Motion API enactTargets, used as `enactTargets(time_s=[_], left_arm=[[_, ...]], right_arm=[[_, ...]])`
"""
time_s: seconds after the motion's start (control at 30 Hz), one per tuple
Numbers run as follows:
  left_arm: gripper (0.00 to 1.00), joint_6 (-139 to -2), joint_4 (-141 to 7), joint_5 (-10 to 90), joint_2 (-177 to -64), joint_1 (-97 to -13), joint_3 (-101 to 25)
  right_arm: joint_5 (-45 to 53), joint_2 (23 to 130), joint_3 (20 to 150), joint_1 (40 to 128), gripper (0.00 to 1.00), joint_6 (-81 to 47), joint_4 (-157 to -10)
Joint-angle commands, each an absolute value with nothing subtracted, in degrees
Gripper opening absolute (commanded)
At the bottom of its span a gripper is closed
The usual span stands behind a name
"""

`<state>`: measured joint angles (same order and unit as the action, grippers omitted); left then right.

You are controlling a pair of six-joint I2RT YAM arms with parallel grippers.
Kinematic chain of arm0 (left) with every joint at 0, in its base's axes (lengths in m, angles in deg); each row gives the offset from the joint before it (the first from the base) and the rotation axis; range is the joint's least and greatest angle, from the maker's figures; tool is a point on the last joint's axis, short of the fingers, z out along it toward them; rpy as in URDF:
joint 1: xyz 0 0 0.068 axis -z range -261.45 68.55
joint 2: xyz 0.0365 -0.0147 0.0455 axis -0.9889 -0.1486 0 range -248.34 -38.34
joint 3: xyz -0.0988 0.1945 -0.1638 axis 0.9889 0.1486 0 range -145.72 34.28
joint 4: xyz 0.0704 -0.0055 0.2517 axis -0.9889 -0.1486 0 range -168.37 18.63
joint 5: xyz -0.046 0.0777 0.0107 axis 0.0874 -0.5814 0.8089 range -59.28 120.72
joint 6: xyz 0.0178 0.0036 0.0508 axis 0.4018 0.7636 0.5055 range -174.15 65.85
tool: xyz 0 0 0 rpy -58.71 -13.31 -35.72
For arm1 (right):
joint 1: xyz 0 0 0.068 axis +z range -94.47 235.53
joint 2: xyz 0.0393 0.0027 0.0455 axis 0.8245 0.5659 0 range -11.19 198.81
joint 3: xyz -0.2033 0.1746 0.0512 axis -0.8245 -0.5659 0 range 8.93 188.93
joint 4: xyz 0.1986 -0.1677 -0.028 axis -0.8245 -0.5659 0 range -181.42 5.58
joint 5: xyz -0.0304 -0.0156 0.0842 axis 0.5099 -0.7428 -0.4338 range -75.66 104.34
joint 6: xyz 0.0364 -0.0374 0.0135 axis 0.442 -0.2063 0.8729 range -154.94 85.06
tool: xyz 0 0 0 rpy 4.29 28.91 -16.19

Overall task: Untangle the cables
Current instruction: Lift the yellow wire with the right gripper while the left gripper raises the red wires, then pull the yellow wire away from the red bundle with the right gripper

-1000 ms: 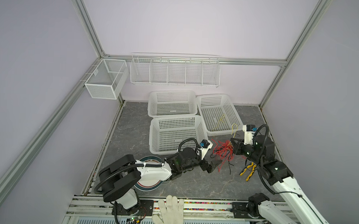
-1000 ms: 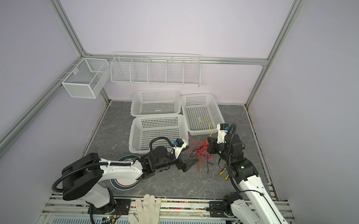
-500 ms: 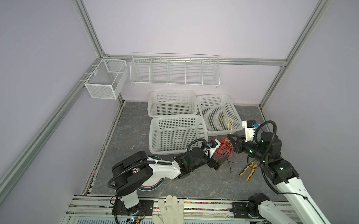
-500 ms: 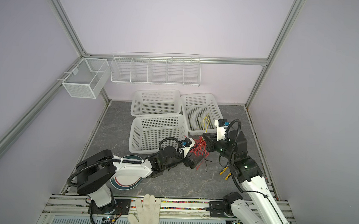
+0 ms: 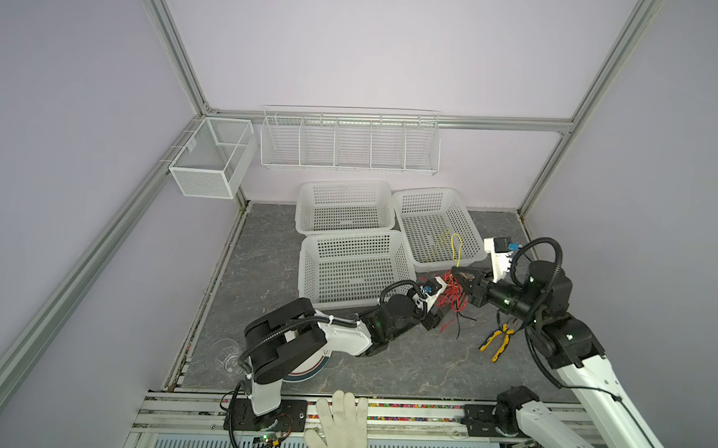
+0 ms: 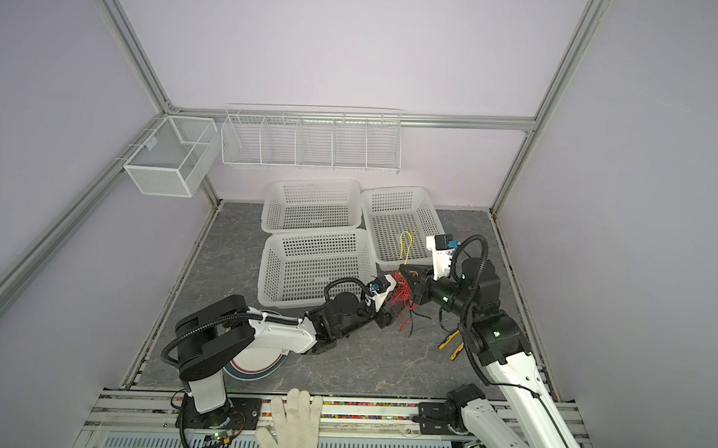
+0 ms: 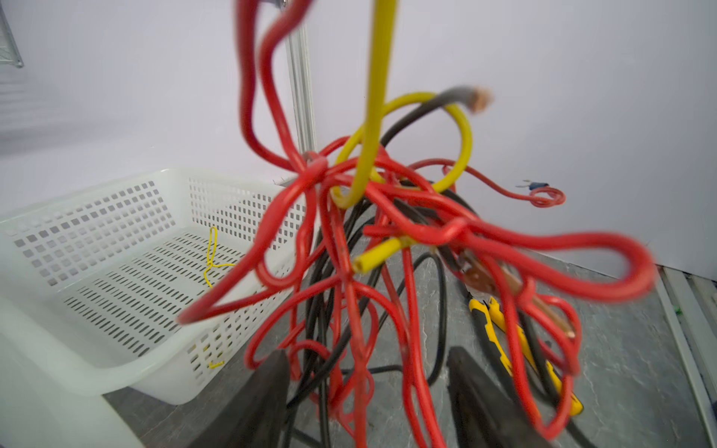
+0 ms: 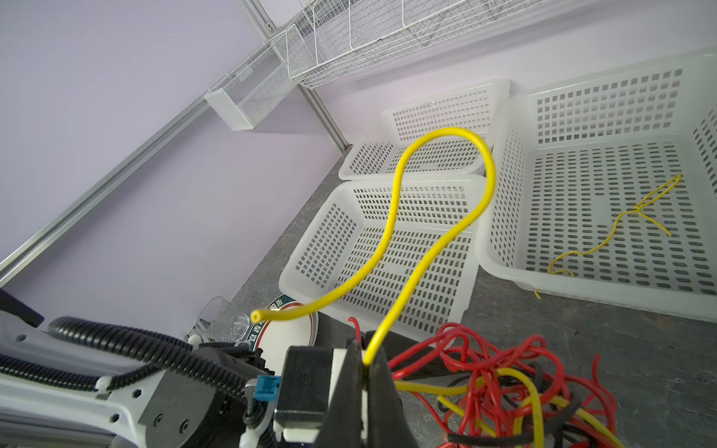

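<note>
In a top view the right gripper (image 5: 457,275), clamped on the yellow cable (image 7: 376,77), sits at one o'clock from the left gripper (image 5: 435,319) — half-open, astride the tangle (image 5: 453,293).

Glossy smooth cables (image 7: 306,182), white perforated plastic basket (image 7: 97,217), matt marbled grey tabletop (image 5: 405,360)

Robot lab test cell: aluminium frame (image 5: 181,59), plain lilac walls (image 5: 377,47), two arms (image 5: 339,340) mounted on a front rail (image 5: 415,414), wire rack (image 5: 349,143), white baskets (image 5: 352,233) on grey bench (image 5: 405,360).
</note>
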<state>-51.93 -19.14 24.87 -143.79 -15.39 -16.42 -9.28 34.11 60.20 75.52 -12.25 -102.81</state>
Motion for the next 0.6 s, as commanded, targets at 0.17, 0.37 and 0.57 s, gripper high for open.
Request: enactTargets(time_s=[0.17,0.37,0.57], left_arm=[[0.3,-50.4,-19.1,24.3,-145.2,-15.1,-19.3],[0.0,-52.3,-19.7,24.7,-145.4,-15.0,-18.3],[0.0,-55.8,-21.5,25.1,-144.9,-14.7,-15.5]], right_arm=[[-13.4,34.8,61.5,75.5,0.06,-10.4,-99.3],[-6.1,34.8,63.3,75.4,0.06,-11.1,-100.4],[4.2,35.7,65.5,75.2,0.06,-12.4,-102.2]])
